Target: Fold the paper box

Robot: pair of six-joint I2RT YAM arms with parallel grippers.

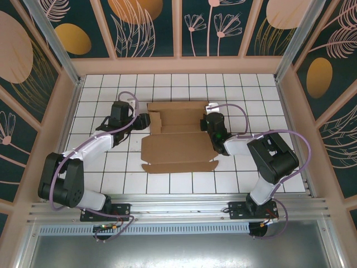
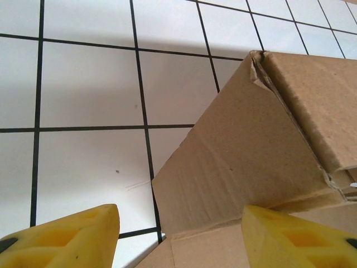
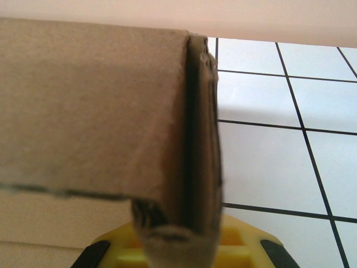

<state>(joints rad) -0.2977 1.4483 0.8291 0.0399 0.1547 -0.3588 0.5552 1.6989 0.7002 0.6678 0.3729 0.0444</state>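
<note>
**Folding up the side walls**

Finds the paper box (image 1: 177,148) mid-table, far part half-raised, near panel flat; shows left gripper (image 2: 178,243) spread open at the left flap (image 2: 240,167); right gripper (image 3: 178,251) clamps the right wall (image 3: 201,139); likely calls next for standing the 2 side walls upright.

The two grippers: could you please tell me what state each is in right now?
Left gripper: open, spread wide at the edge of the paper box.
Right gripper: appears closed on the paper box's upright side wall.
</note>
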